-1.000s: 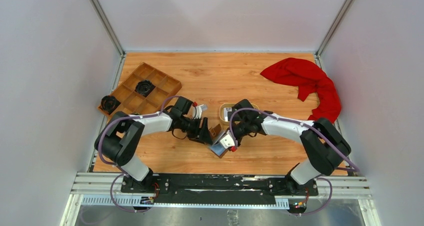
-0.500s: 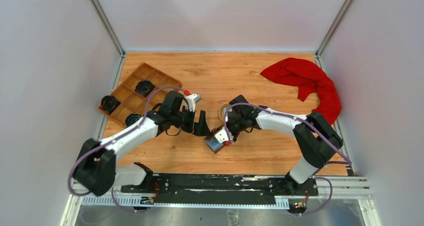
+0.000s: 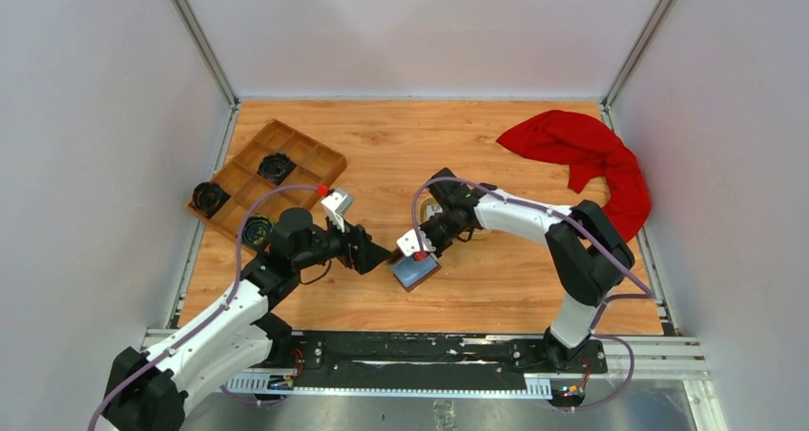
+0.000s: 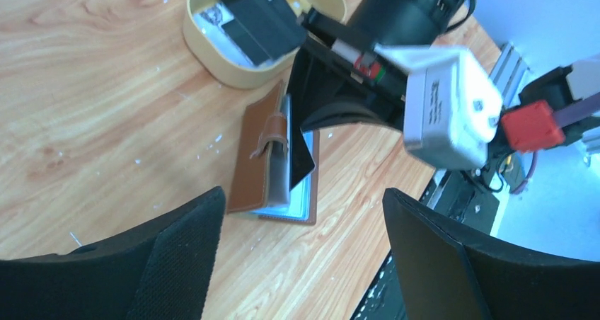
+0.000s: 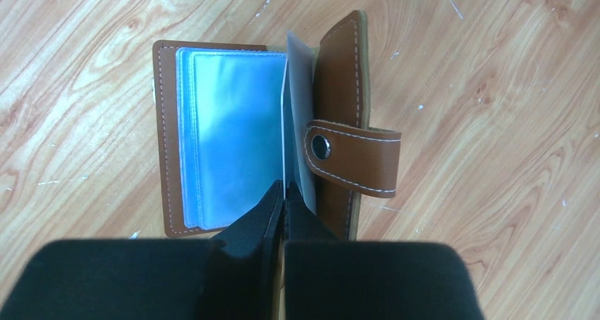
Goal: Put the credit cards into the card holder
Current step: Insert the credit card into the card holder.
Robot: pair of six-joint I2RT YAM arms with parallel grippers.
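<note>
The brown card holder (image 3: 416,273) lies open on the table, its blue-grey pockets (image 5: 226,136) facing up and its snap flap (image 5: 354,157) folded to the right. My right gripper (image 3: 423,253) is shut on a thin, pale pocket leaf of the holder; in the right wrist view the gripper (image 5: 283,192) pinches it edge-on. My left gripper (image 4: 304,263) is open and empty, just left of the holder in the top view (image 3: 380,256). Cards, one black (image 4: 258,19) and one whitish (image 4: 212,19), lie in the oval tan dish (image 4: 233,76).
A wooden compartment tray (image 3: 303,172) with black round parts stands at the back left. A red cloth (image 3: 582,154) lies at the back right. The right arm reaches across over the tan dish. Grey walls close in the table.
My left arm has lifted and its gripper now stands apart from the holder. My right gripper has stayed shut at the open holder.
</note>
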